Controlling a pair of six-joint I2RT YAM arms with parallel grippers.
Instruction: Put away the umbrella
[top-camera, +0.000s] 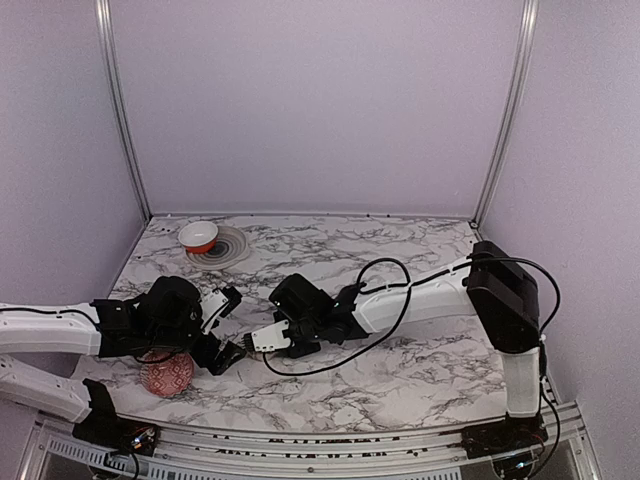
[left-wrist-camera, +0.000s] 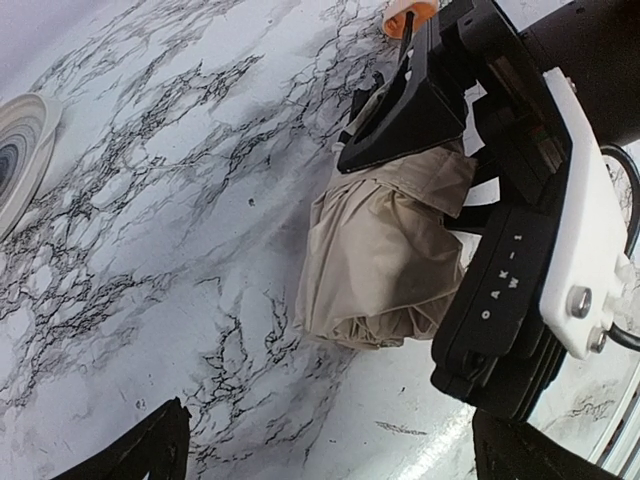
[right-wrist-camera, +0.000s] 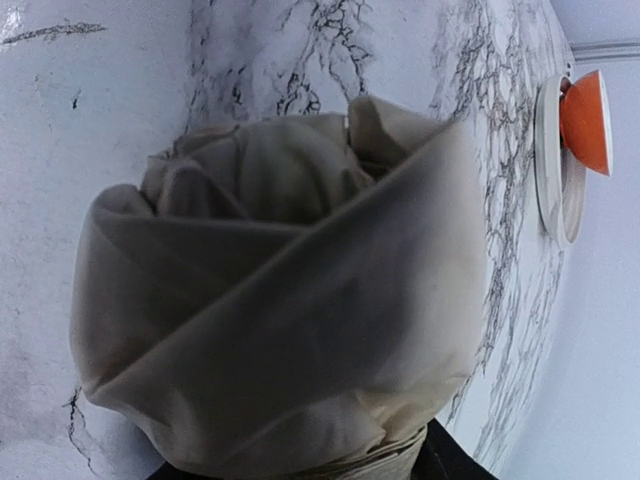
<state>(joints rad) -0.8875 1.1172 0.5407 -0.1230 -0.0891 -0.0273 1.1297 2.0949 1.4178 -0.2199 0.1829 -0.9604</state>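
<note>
Most of the compact umbrella of cream-beige fabric (left-wrist-camera: 385, 250) is hard to make out from above: in the top view only a pale sliver shows at the tip of the right gripper (top-camera: 258, 342), the rest covered by the black wrist. Its orange-tan handle end shows at the top of the left wrist view, but its shaft cannot be made out for certain in any view.

The left wrist camera shows far more. The crumpled bundle lies on the white, black-veined marble table (top-camera: 400, 380), bulging out from under the right gripper. One black finger presses down across the top of the cloth, and the opposite finger is hidden behind it. The right gripper looks closed on the fabric (judged from that one finger and the pinched folds). In the right wrist view the cloth fills about half the frame, right up against the camera, and its own fingers are cut off but for a dark corner at the bottom.

The left gripper (top-camera: 230, 328) stands spread wide and holds nothing. Its fingers (left-wrist-camera: 140, 450) show only as two dark tips, with the umbrella just ahead of them, apart from both.

A red patterned bowl (top-camera: 166, 375) sits under the left wrist, partly covered by it. Far beyond both grippers an orange-and-white bowl (top-camera: 198, 237) rests on a ridged round grey plate (top-camera: 232, 245).
</note>
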